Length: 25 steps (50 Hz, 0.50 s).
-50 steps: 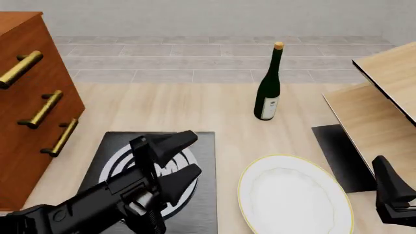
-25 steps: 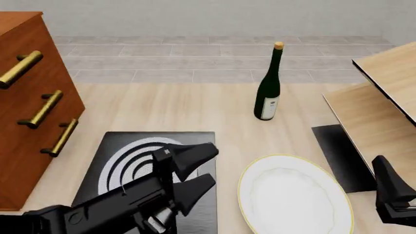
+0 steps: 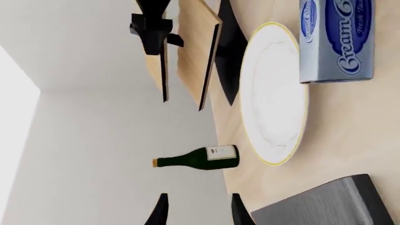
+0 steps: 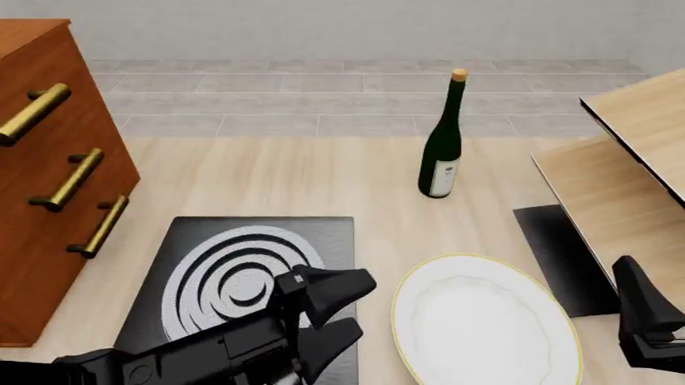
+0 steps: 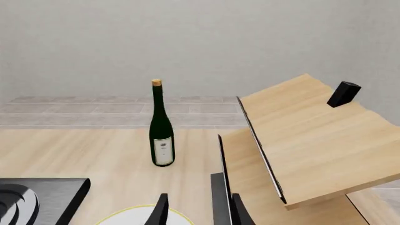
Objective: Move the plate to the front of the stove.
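**Counting one plate, one stove, one bottle, two arms**

Sitting on the desk are one plate (image 4: 487, 321), one stove (image 4: 241, 281), one green wine bottle (image 4: 442, 144), one plain black mat (image 4: 562, 257) and one blue-and-white carton (image 3: 337, 40) (seen only from the left wrist). A wooden drawer unit (image 4: 54, 160) with three brass handles stands at the desk's left edge, and two pale wooden boards (image 4: 621, 184) lean at its right edge.

The desk is light wood grain; beyond its far edge lie grey floor tiles and a plain pale wall.

The plate lies flat near the desk's front edge, just beside the stove's right side and touching neither pincer. The left pincer (image 4: 340, 309) hangs over the stove's front right corner, close to the plate's left rim, its fingers spread and holding nothing. The right pincer (image 4: 642, 317) sits at the front right corner of the desk, just beyond the plate's right rim; its fingers are parted and empty in the right wrist view.
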Each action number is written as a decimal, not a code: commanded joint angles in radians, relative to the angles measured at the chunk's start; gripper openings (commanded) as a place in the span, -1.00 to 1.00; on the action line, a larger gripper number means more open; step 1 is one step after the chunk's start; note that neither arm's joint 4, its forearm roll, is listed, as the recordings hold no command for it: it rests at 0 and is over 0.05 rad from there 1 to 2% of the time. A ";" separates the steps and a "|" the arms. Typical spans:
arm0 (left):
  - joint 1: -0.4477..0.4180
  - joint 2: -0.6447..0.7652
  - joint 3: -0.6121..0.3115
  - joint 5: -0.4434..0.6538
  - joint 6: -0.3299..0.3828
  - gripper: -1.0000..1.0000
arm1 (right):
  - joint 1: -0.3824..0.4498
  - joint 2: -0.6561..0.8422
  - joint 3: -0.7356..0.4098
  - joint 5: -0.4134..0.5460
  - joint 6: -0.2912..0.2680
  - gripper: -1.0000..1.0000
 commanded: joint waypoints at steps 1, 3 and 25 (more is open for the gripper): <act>-0.030 0.012 0.001 0.026 0.012 1.00 | 0.000 0.000 0.000 0.000 0.000 1.00; -0.032 0.012 -0.002 0.027 0.012 1.00 | 0.000 0.000 0.000 0.000 0.000 1.00; -0.099 0.094 -0.030 0.055 0.011 1.00 | 0.000 0.000 0.000 0.000 0.000 1.00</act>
